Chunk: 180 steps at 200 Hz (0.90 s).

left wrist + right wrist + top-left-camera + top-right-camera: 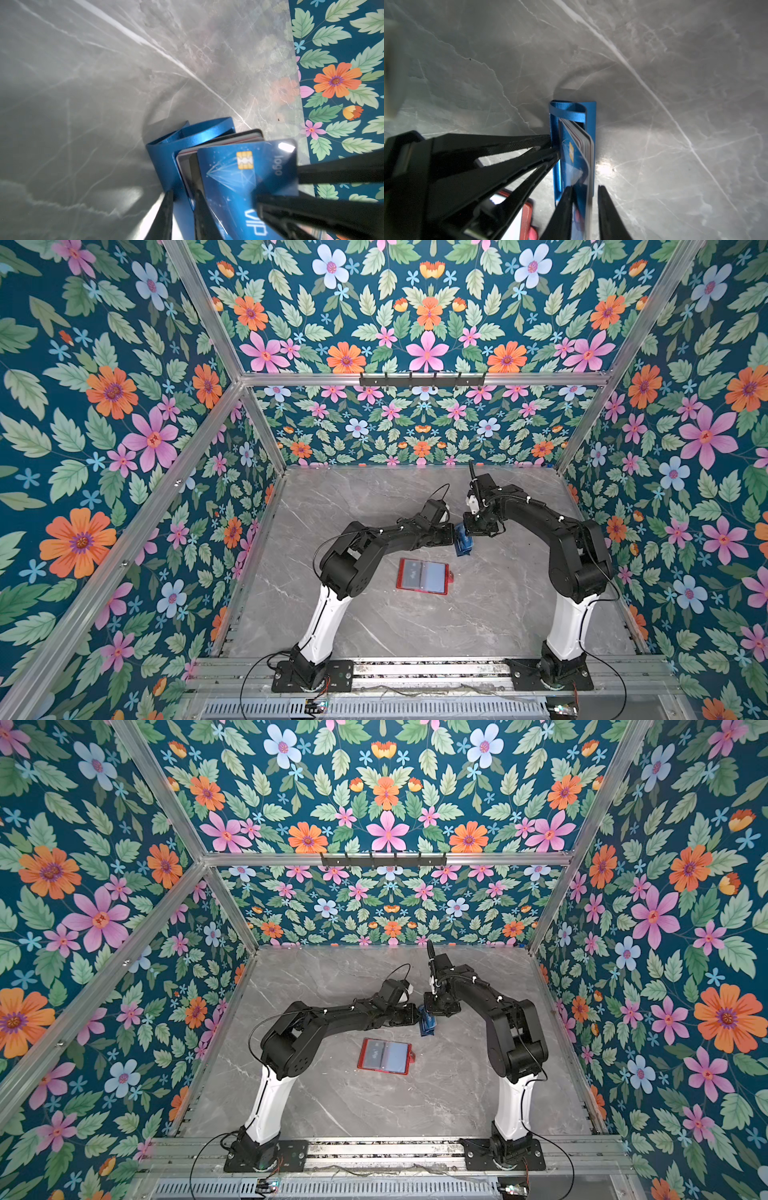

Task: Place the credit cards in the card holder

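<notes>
**One Card Out, Stand to Be Held Fast**

My left hand (184, 192) is part open around one wall of the blue stand (164, 160), ready to pinch it so it cannot slide or tip on the tabletop (498, 614). My right hand (585, 188) comes in from the opposite side, its fingers set either side of the credit cards (586, 145) standing in that stand. A sliver of gap shows at one finger, so I cannot tell whether it bites. The front blue VIP card (232, 178) bows away from the rest, so I judge that is the one I am after.

To do this well, I should catch that front card alone, near its free edge, leaving most of its face clear for the sleeve. Then I should draw it straight out along the slot, slowly, while the left hand bears down. A sideways pull would likely drag its neighbours out or lever the stand over. The card is thin and springy, so a light, square pinch should do.

Both arms rise from the near rail, elbows high and forearms folded inward, so my hands meet tip to tip mid-tabletop. The left forearm runs almost level to the right; the right wrist dips down and leftward. The card holder (423, 576) lies open, sleeves up, nearer than the stand, a little left and apart from it.
</notes>
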{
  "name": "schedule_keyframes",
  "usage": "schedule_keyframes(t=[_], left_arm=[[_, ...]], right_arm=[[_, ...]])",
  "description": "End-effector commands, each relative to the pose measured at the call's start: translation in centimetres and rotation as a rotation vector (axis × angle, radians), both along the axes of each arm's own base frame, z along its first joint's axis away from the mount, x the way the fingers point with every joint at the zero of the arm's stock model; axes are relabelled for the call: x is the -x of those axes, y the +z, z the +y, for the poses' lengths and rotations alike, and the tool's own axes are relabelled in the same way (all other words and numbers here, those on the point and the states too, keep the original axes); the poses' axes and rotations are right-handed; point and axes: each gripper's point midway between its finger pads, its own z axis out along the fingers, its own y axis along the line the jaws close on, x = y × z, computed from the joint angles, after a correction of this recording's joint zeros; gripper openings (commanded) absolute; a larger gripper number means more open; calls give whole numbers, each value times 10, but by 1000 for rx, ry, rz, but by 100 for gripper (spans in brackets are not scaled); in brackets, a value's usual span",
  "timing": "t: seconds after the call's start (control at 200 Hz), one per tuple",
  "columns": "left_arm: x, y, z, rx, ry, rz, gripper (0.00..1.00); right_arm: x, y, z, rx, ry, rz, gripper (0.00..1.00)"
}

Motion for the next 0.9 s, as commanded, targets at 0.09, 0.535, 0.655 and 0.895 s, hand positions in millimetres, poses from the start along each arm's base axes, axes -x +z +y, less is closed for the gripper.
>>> schedule_keyframes(t=[0.09,0.535,0.655,0.895], left_arm=[[7,-16,13,-70,8,40,20],[8,-18,13,-71,8,45,19],[8,-18,13,-69,7,44,20],[9,-17,12,-64,1,46,20]], right_arm=[[5,6,-13,64,2,1,23],[8,14,-10,50,16,-8,15],[9,14,-7,47,27,-2,15],[9,6,1,42,45,16,17]])
